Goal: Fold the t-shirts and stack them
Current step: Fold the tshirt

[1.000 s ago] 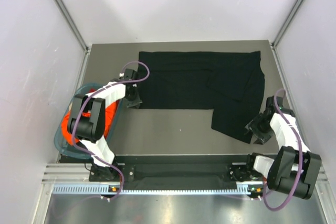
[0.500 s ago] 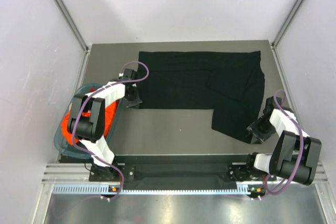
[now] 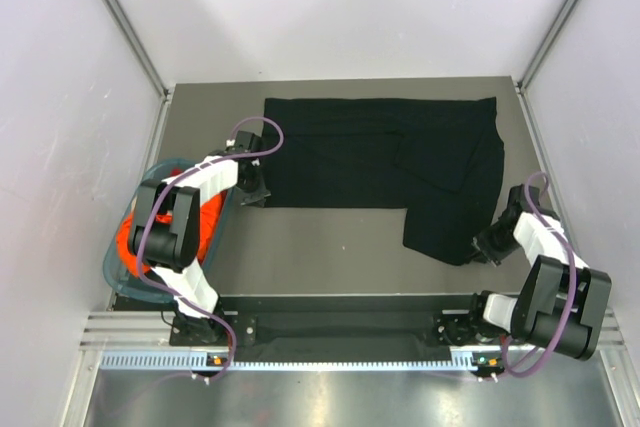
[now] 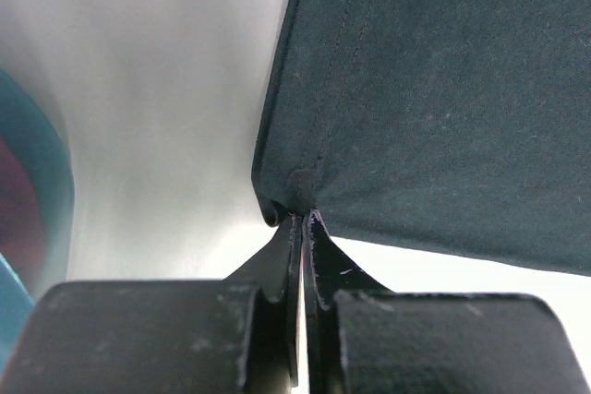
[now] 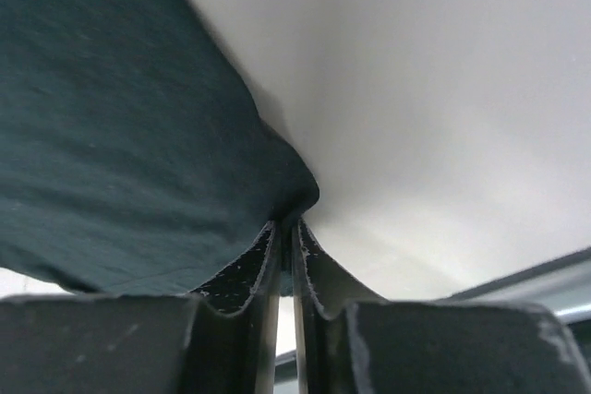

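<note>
The black t-shirt [image 3: 390, 152] lies spread on the table, with a folded flap hanging toward the near right. My left gripper [image 3: 258, 192] is shut on its near left corner; in the left wrist view the gripper [image 4: 303, 219] pinches the hem of the cloth [image 4: 443, 89]. My right gripper [image 3: 480, 250] is shut on the flap's near right corner, and the right wrist view shows that gripper [image 5: 288, 223] with a bunch of the black cloth [image 5: 111, 117] caught at the tips. The orange t-shirt [image 3: 124, 244] lies in the basket, mostly hidden by the left arm.
The teal basket [image 3: 112, 272] stands at the table's left edge under the left arm, and its rim [image 4: 46, 163] shows in the left wrist view. White walls close in the table on the left, right and back. A metal rail runs along the near edge.
My right gripper has closed on the shirt's near right corner and its arm has shifted slightly. The left gripper has closed the last bit onto its corner and stayed in place.
</note>
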Action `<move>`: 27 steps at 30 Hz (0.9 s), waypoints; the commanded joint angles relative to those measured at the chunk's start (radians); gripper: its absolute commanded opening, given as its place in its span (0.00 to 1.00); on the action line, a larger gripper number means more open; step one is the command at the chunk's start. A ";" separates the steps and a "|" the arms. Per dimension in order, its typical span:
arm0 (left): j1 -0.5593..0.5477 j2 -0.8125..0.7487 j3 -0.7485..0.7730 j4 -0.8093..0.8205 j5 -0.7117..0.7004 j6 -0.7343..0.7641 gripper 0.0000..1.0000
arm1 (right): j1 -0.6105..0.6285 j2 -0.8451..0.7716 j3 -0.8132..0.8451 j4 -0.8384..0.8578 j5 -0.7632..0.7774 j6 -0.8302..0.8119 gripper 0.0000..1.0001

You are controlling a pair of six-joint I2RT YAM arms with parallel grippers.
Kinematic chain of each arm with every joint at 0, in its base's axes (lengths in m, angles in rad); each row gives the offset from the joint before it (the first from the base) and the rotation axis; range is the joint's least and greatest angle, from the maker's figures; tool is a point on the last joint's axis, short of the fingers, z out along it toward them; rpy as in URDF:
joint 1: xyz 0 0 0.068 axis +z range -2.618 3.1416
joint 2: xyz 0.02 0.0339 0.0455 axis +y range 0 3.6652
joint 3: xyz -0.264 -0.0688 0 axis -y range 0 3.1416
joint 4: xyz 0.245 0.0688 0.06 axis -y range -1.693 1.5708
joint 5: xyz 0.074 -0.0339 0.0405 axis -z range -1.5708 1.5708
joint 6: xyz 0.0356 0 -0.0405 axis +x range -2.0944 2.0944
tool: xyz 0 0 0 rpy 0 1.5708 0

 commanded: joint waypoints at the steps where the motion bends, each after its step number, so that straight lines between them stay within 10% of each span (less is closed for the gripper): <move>1: 0.003 -0.024 -0.012 0.002 0.002 0.007 0.00 | -0.002 -0.034 0.020 0.073 -0.004 -0.006 0.08; 27: 0.002 -0.322 -0.153 -0.152 -0.107 0.030 0.00 | 0.063 -0.427 0.244 -0.428 0.064 -0.142 0.01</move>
